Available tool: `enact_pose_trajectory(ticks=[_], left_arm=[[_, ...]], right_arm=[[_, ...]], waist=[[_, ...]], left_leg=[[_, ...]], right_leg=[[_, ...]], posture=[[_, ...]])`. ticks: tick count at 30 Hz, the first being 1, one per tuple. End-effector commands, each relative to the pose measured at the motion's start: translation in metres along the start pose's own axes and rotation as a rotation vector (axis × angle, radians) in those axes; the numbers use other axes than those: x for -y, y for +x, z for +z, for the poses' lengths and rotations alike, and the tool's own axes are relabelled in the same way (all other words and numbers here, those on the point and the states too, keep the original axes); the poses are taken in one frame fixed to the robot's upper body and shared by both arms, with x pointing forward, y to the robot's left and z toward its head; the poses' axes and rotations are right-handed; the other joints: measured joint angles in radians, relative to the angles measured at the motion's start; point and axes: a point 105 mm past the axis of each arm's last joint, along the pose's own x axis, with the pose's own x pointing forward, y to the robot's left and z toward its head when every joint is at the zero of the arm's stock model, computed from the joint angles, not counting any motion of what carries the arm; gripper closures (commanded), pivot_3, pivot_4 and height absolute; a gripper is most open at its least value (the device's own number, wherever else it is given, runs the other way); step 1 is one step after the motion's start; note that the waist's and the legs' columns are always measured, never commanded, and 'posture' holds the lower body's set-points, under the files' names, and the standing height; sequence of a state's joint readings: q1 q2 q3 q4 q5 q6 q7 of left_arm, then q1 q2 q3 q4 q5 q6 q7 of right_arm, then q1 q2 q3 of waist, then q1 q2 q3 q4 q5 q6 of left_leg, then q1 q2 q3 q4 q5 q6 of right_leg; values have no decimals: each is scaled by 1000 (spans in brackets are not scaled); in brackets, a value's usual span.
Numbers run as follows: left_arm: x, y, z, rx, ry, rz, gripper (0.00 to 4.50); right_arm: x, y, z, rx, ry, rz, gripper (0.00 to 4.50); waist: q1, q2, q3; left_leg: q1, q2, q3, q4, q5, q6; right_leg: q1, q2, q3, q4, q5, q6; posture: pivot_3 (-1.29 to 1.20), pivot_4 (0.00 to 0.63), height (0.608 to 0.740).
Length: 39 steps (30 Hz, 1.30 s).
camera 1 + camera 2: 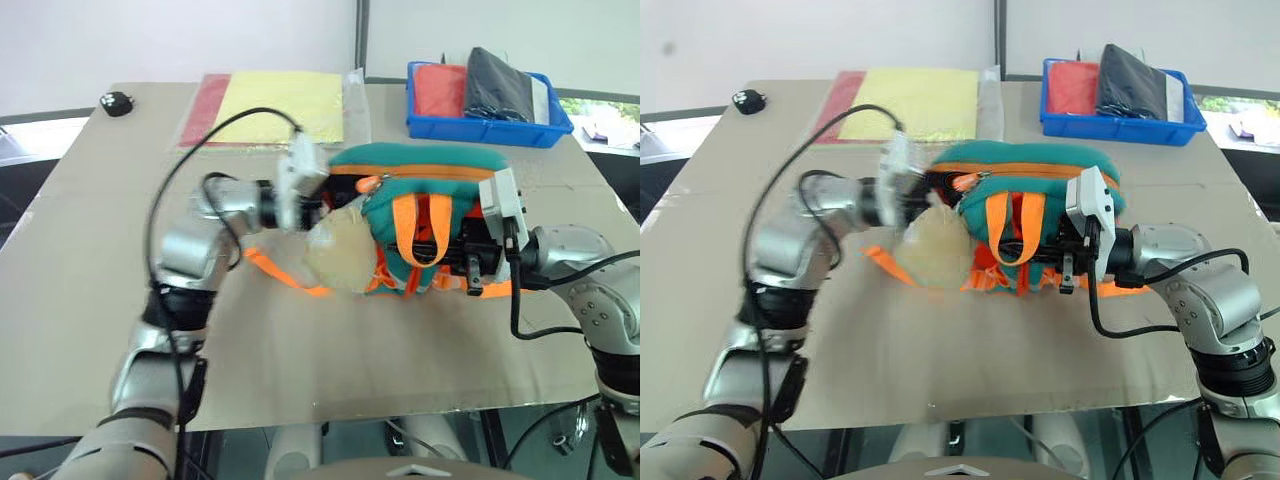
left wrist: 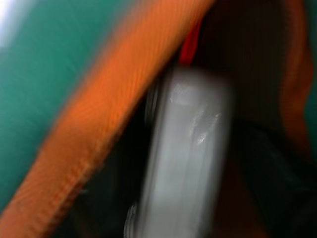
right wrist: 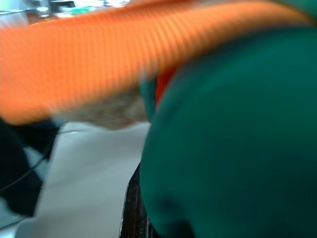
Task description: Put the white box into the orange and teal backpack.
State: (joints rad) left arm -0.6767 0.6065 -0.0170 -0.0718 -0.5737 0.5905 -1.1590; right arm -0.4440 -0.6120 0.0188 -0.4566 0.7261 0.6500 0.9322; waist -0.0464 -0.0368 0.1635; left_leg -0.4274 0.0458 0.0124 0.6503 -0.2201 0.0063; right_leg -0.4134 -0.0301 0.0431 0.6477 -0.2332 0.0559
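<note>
1 orange and teal backpack [image 1: 425,215] sits mid-tabletop [image 1: 300,360], flanked by 2 arms. 1 white box [image 2: 185,163] shows in the left wrist view, inside the pack's dark opening betw. orange-edged walls. Left gripper [image 1: 318,212], pointing level twd. the pack's open end, is blurred; can't tell if its fingers are apart or together. Right gripper [image 1: 470,258], level at the pack's opp. side, has its fingers together at the orange straps; whether they pinch webbing isn't clear. Behind: 1 blue bin [image 1: 487,127], 1 yellow sheet [image 1: 285,102], 1 small black object [image 1: 117,102]. Tan tabletop, white wall.
</note>
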Motion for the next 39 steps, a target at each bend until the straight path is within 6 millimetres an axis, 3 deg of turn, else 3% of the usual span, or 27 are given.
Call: enact_pose_trajectory(ticks=[1,6,10,19,22,27,29,31,39], left_arm=[[8,-37,36,105,-128,17,56],[45,-70,31,54,-452,-77,56],[58,-48,27,125,-521,-98,56],[74,-38,20,67,-536,-102,56],[75,-42,36,182,-571,-129,56],[67,-71,60,285,-592,-78,56],[71,-87,79,375,-597,-123,56],[75,-95,84,394,-608,-156,56],[89,-78,27,131,-765,-39,56]], right_arm=[[6,-4,3,12,-31,-50,4500],[9,2,8,48,-14,-68,4500],[8,7,13,54,-22,-50,4500],[8,12,16,71,-21,-56,4500],[9,14,15,66,-19,-69,4500],[16,13,9,39,-21,-105,4500],[17,14,6,30,-24,-103,4500],[17,15,5,30,-23,-99,4500],[16,20,10,57,-28,-73,4500]], waist=[[3,0,0],[4,0,0],[38,0,0],[36,-2,-1],[36,-2,-1],[34,-2,-1],[33,-2,-1],[33,-1,-1],[37,-1,0]], left_leg=[[0,0,0,0,0,0],[-1,0,0,0,0,0],[-1,-3,-2,1,0,0],[-1,-5,-4,1,0,0],[-1,-5,-3,1,0,0],[-1,-5,-4,1,0,0],[0,-5,-3,1,0,0],[0,-5,-3,1,0,0],[0,-5,-2,1,0,0]], right_leg=[[0,0,-1,0,0,0],[0,-2,-1,-1,0,0],[2,-5,-4,-1,0,1],[3,-5,-4,0,0,0],[3,-5,-4,-1,0,0],[2,-5,-4,-1,0,0],[2,-5,-4,0,0,0],[2,-5,-4,0,0,0],[2,-5,-3,-1,0,0]], posture=[[0,150,740],[0,150,740],[0,150,740],[0,150,740],[0,150,740],[0,150,740],[0,150,740],[0,150,740],[0,150,740]])
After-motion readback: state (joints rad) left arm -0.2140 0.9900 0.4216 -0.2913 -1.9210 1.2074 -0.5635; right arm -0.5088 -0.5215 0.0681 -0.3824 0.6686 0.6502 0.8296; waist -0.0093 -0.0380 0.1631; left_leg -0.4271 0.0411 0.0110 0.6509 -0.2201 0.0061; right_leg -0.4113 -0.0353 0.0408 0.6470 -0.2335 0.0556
